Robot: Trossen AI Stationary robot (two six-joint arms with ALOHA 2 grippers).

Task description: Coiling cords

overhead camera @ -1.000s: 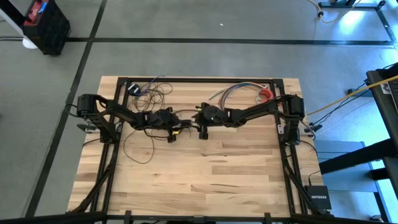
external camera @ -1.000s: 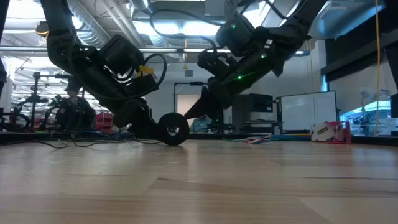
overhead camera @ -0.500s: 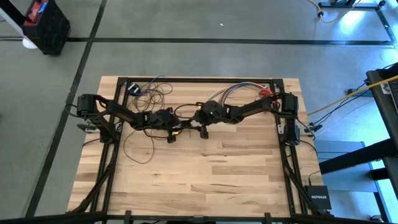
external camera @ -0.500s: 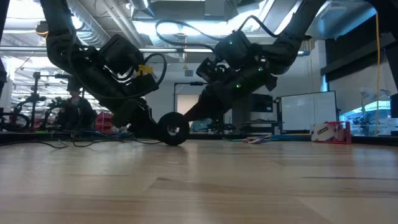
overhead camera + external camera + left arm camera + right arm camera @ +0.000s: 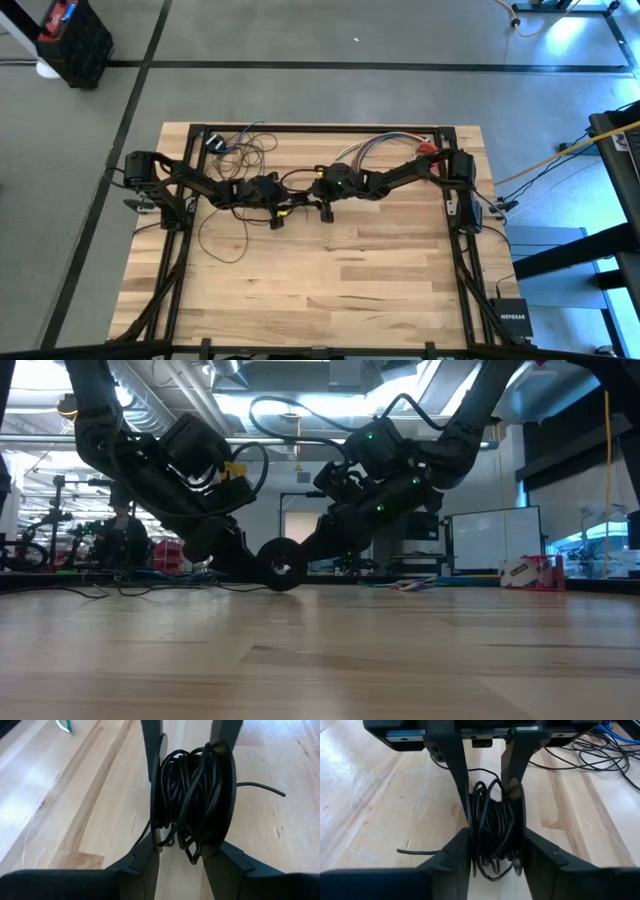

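Wooden table (image 5: 330,270) planks lie bare nearest the camera; mid-table both arms meet over the cords (image 5: 192,805), wound into a tight dark coil. Left gripper (image 5: 189,750) is clenched on the coil's flat sides. Right gripper (image 5: 486,775) straddles the same bundle from the opposite side, fingers against it, though a firm hold can't be confirmed. Light, springy and slick, this wire would likely unwind if let go; squeezing across all turns suits it best. One loose end (image 5: 262,789) trails out. Multicoloured wires (image 5: 375,148) lie beyond.
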